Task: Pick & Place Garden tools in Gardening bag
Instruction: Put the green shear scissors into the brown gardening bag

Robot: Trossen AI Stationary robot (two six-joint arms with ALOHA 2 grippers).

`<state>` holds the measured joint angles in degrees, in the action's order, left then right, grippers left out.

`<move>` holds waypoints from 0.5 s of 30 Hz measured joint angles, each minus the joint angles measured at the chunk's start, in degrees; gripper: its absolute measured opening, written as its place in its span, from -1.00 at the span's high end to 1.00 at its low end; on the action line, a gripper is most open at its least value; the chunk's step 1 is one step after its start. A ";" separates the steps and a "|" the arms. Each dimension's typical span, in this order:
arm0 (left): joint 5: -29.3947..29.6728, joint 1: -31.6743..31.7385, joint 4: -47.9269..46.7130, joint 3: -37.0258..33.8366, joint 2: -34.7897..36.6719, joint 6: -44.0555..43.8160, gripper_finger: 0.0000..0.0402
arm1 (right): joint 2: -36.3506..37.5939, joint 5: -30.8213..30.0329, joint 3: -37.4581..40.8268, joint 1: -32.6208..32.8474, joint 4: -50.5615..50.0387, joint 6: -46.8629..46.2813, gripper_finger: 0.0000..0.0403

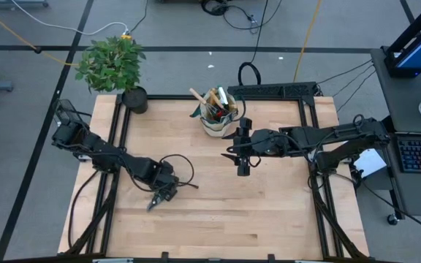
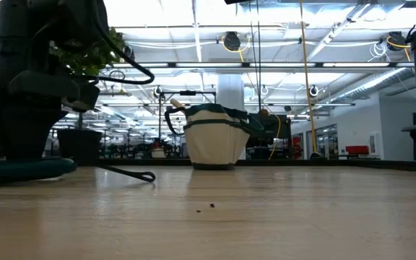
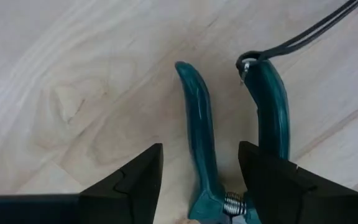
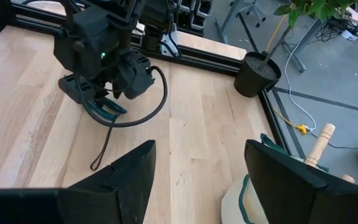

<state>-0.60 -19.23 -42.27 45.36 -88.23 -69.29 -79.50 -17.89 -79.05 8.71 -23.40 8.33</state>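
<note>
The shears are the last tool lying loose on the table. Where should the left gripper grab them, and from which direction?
From straight above. The pruning shears lie flat, teal handles splayed. Grip across both handles near the spring pivot, where they sit closest; the left gripper now straddles just one handle.

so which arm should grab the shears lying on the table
Left. The left gripper is down over the teal-handled shears, fingers open astride one handle. The right gripper hangs open beside the gardening bag, away from the shears.
</note>
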 joint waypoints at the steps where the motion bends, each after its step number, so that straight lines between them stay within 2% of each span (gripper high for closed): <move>1: 0.02 -0.19 0.03 -0.01 -0.02 -0.39 -0.08 | 0.00 -0.01 0.00 0.00 0.00 0.01 -0.19; 4: -0.14 -0.70 1.53 -1.50 0.00 -2.71 -0.04 | 0.00 0.00 0.00 0.00 0.00 -0.02 -0.19; 7: -0.89 -0.91 5.91 -4.46 0.33 -4.93 0.11 | 0.00 0.00 0.00 0.00 0.00 -0.08 -0.19; 15: 0.76 -1.18 7.66 -6.64 0.70 -6.59 0.78 | 0.00 0.00 0.00 0.00 0.55 -0.13 -0.19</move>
<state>0.16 -20.40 -34.61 38.73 -87.53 -75.89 -79.50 -17.89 -79.05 8.71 -22.85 8.21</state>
